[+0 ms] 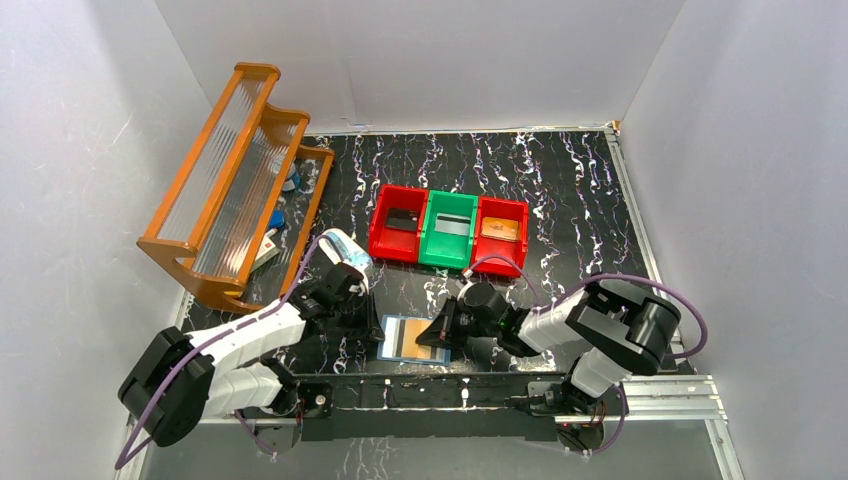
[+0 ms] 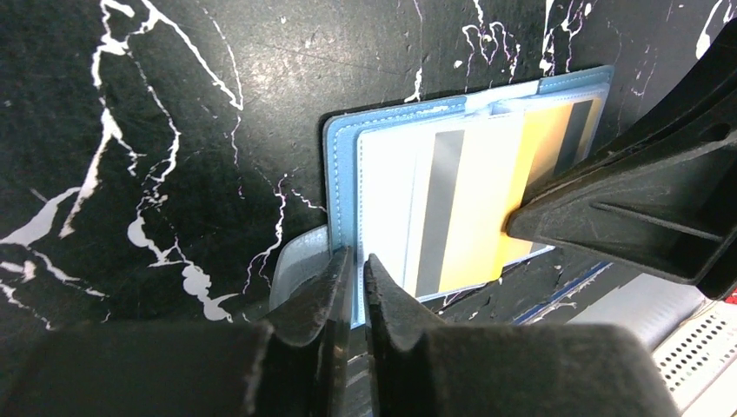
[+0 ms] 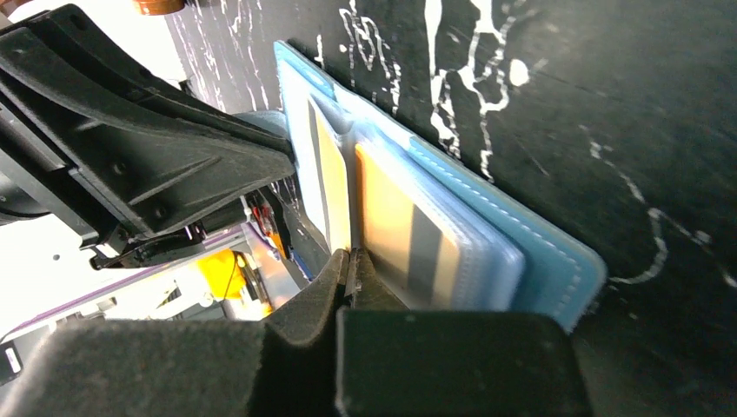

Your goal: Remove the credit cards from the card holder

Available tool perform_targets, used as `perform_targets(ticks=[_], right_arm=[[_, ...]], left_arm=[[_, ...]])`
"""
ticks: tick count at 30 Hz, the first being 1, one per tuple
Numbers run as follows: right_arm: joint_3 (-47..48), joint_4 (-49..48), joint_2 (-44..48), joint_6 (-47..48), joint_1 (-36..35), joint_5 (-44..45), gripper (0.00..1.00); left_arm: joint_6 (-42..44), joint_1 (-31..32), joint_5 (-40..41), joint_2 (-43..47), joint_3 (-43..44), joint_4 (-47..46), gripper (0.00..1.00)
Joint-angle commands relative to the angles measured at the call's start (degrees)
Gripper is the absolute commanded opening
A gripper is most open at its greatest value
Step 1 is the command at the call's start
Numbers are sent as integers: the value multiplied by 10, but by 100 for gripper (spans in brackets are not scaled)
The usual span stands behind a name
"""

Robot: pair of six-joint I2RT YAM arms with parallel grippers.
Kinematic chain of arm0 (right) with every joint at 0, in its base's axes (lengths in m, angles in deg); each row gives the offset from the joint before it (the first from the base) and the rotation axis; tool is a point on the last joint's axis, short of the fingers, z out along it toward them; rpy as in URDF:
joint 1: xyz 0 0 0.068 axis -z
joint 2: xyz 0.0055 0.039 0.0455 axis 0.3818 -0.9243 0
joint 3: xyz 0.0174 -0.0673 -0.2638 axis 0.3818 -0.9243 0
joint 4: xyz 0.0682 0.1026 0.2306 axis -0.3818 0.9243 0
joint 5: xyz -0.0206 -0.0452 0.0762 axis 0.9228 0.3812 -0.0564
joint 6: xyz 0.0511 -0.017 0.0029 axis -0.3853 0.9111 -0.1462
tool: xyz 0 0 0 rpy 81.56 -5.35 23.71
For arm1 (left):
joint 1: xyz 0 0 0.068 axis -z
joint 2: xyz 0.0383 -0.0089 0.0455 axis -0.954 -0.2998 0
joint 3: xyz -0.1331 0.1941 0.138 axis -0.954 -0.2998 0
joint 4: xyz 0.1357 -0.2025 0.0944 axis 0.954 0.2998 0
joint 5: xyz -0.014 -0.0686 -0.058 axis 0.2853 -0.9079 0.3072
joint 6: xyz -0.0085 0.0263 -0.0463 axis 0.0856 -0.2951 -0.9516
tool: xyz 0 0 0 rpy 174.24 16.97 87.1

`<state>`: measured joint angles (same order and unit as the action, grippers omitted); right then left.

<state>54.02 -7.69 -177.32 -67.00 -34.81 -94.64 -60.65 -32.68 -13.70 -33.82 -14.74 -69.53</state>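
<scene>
White walls [image 1: 420,60] enclose a black table [image 1: 570,190] veined in white. Only the top view shows the layout: the card holder [image 1: 396,338] lies open at the middle of the table's near edge, between the two arms, and a white-and-blue oval case [image 1: 343,247] rests just beyond the left arm. The left wrist view shows the left gripper [image 2: 356,287] closest: its fingers stand narrow, astride the holder's blue edge just beside the small tab [image 2: 300,261]. That view also shows a black finger of the other arm touching the yellow credit card [image 2: 474,200], which has a grey stripe. The right wrist view shows the right gripper [image 3: 348,265] closest: its fingers are pressed fully together, tips at that card's edge. Whether the card is pinched between them cannot be told. A second credit card [image 3: 408,234], orange-yellow with a grey stripe, sits under clear pockets in the holder's other half. An orange rack [image 1: 230,170] stands along the table's left edge; its contents are too small to identify. Three bins stand touching in a row at the table's centre. The left red bin [image 1: 380,236] holds a black card [image 1: 403,221], the green bin [image 1: 431,243] a grey card [image 1: 452,226], and the right red bin [image 1: 523,228] a tan-orange card [image 1: 499,229].
</scene>
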Motion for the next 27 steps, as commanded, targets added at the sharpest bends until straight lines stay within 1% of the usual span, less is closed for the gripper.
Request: perform_targets(ticks=[1, 6, 10, 14, 18, 27], right_arm=[[-9, -3, 18, 15, 6, 6, 0], [-1, -1, -5, 14, 6, -3, 0], [-2, -2, -13, 10, 6, 1, 1], [0, -4, -20, 8, 6, 2, 1], [-1, -2, -18, 7, 6, 4, 1], [0, 0, -14, 8, 6, 2, 3]], left_arm=[[4, 1, 18, 37, 10, 38, 14], [2, 2, -5, 66, 33, 31, 28], [10, 2, -59, 66, 44, -1, 36], [14, 7, -103, 30, 43, -35, 37], [14, 18, -105, -11, 39, -52, 37], [9, 32, -52, -74, 26, -53, 35]])
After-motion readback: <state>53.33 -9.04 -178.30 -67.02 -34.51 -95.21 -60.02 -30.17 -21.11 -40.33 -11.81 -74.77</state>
